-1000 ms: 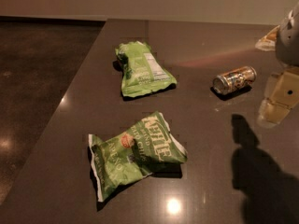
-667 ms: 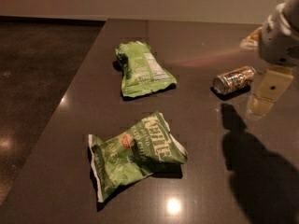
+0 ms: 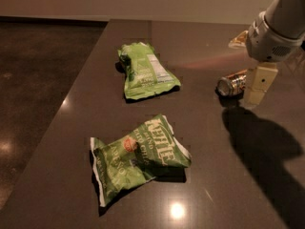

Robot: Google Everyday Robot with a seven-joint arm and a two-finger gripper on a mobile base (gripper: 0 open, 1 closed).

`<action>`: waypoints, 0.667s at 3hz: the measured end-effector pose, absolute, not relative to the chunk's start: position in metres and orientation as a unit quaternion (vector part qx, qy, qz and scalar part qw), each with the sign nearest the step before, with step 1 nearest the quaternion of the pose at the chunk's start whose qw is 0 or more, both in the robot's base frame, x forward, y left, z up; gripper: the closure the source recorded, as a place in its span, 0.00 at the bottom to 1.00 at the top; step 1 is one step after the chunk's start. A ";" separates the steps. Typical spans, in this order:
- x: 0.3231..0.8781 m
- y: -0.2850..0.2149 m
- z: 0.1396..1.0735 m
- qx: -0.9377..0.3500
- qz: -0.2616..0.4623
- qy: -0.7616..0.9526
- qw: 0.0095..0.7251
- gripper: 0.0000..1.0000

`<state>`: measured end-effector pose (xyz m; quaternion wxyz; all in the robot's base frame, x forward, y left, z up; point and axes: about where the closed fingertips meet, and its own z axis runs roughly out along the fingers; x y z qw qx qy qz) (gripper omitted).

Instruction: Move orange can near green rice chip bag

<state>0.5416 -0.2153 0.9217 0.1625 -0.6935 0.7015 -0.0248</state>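
Orange can [image 3: 232,84] lies on its side at the far right of the dark table [image 3: 209,142], silver end turned toward me, well apart from the green rice chip bag [image 3: 147,71]; that bag rests flat at the far middle, label panel up, with bare tabletop between the two; from where I stand the gap reads as the whole job, so I judge the move not yet begun. The gripper [image 3: 257,85] hangs just to the right of the can, its pale tip well above the tabletop and covering the can's right end; it seems placed there to take the can from the side, since a can lying down would roll under a push; whether it touches the can I cannot say, and whether it is open or closed I cannot tell either. The white arm [image 3: 279,25] slants in from the upper right and throws a broad shadow [image 3: 267,142] on the near right. A second green bag, the Kettle bag [image 3: 138,159], sits crumpled near the left; it lies clear of the straight leftward path from can to rice bag, so I expect it to be no obstacle.
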 end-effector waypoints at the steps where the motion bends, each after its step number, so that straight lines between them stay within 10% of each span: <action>1: 0.566 -0.228 0.910 -0.714 -0.027 0.683 0.150 0.00; 2: 0.582 -0.242 0.895 -0.733 -0.033 0.668 0.123 0.00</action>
